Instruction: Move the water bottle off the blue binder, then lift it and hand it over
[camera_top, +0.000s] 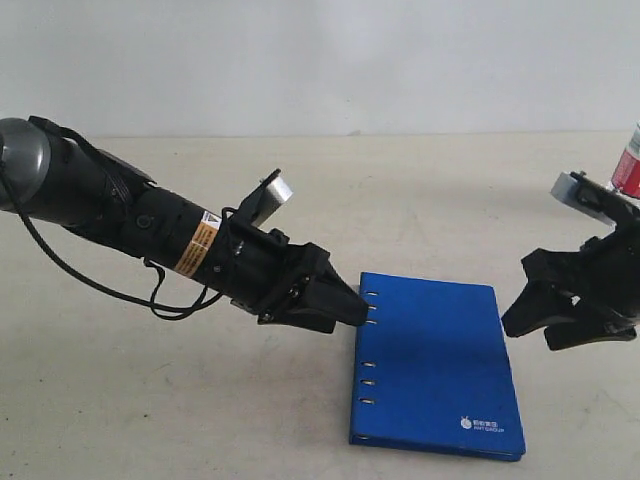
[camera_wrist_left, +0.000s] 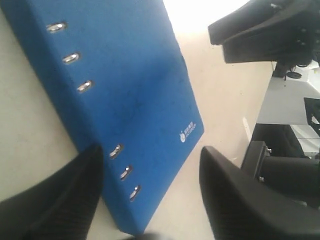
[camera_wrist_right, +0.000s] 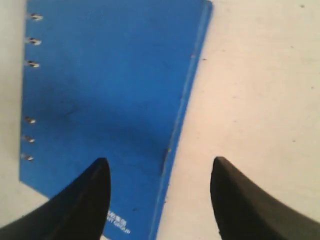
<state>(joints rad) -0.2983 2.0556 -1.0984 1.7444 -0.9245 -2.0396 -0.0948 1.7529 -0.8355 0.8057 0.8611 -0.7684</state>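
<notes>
The blue binder (camera_top: 432, 366) lies flat on the table with nothing on top, spine slots facing left. At the far right edge, well off the binder, the water bottle (camera_top: 628, 162) stands behind my right arm; only a strip of its red label shows. My left gripper (camera_top: 357, 308) is open, its tips at the binder's spine edge. In the left wrist view the left gripper (camera_wrist_left: 150, 150) straddles the spine edge of the binder (camera_wrist_left: 130, 90). My right gripper (camera_top: 530, 332) hangs open just right of the binder. The right wrist view has the right gripper (camera_wrist_right: 160, 160) straddling the edge of the binder (camera_wrist_right: 100, 90).
The beige table (camera_top: 420, 200) meets a white wall at the back. A black cable (camera_top: 90, 282) loops under my left arm. Dark equipment (camera_wrist_left: 282, 167) stands beyond the table edge in the left wrist view.
</notes>
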